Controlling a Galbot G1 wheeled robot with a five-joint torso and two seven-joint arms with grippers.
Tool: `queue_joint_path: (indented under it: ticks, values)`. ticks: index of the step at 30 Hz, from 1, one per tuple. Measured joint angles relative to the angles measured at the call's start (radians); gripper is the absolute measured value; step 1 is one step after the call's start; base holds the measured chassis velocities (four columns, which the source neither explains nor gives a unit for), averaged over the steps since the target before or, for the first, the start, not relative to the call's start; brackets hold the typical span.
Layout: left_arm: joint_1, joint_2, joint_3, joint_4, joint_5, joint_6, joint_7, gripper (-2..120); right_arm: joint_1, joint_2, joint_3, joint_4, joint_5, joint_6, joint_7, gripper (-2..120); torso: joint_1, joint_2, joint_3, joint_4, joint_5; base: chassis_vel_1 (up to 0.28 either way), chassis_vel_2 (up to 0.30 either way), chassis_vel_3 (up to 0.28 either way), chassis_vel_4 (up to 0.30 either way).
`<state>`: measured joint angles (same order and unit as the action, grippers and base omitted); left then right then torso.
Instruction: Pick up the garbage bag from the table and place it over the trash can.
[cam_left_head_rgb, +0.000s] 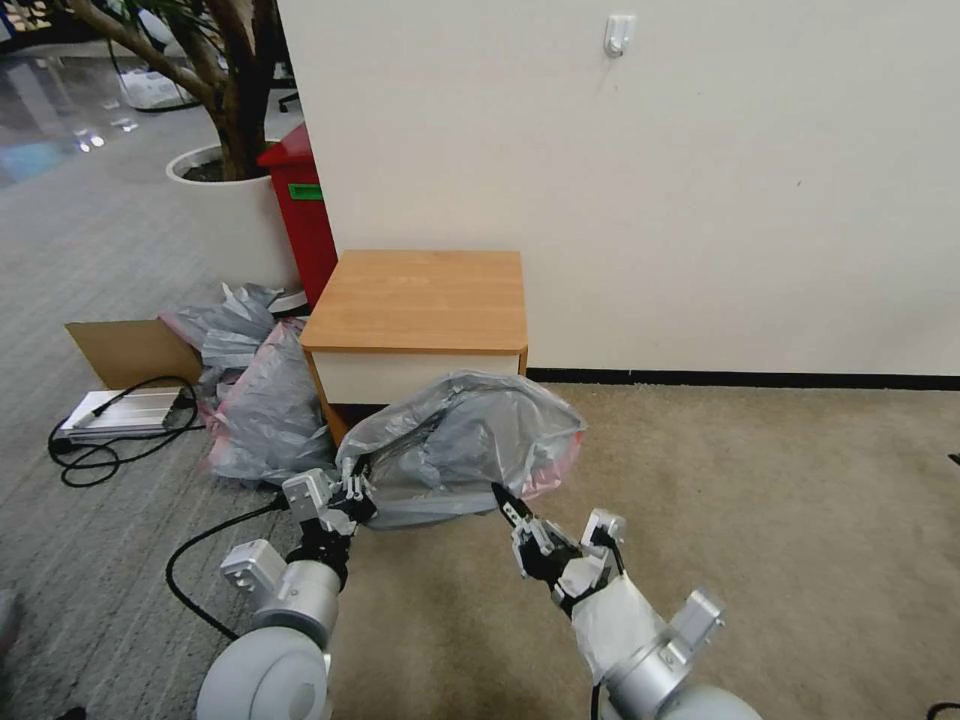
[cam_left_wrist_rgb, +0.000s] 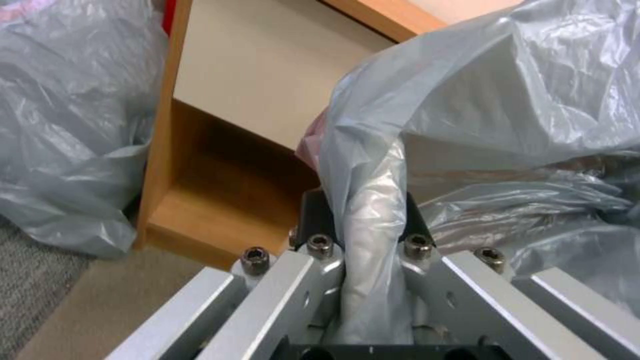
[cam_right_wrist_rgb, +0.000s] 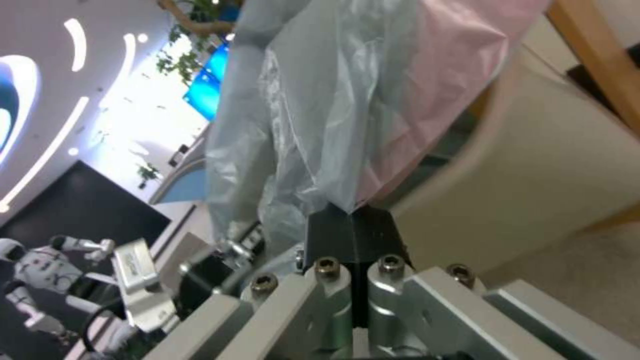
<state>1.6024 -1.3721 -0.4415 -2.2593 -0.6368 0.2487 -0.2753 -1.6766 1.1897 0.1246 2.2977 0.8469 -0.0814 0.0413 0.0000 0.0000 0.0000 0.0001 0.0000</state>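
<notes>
Both the left gripper (cam_left_head_rgb: 352, 497) and right gripper (cam_left_head_rgb: 508, 507) clench the garbage bag (cam_left_head_rgb: 470, 440), stretched near the table (cam_left_head_rgb: 420, 300); it needs lowering over the trash can (cam_right_wrist_rgb: 553, 165).

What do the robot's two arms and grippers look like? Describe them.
Both arms are built of rounded silver-grey metal segments with boxy silver brackets. The left gripper and right gripper have black fingers on silver aluminium bars fixed with dark hex bolts. The right wrist carries a pale grey wrap, and a black cable trails by the left arm.
</notes>
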Motion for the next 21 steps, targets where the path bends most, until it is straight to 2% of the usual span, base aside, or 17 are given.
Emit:
queue_joint_path:
  ticks: [4,17,21]
  values:
    - [-0.001,-0.001,-0.003,-0.002,-0.013,0.006,-0.006,3,-0.029,0.000,0.011,0.003,-0.023,-0.001,0.002,0,0.000,0.000,0.000,-0.0001,-0.0001,0.000,0.000,0.000,0.000]
    - [0.019,-0.001,-0.017,-0.068,-0.168,0.073,-0.042,3,-0.020,0.002,0.046,-0.074,-0.083,0.024,-0.002,0,0.000,0.000,0.000,-0.0001,0.0000,0.000,0.000,0.000,0.000]
    - [0.022,-0.002,-0.020,-0.073,-0.193,0.085,-0.053,3,-0.023,-0.003,0.054,-0.095,-0.177,0.034,-0.009,2,0.000,0.000,0.000,0.0000,0.0000,0.000,0.000,0.000,0.000]
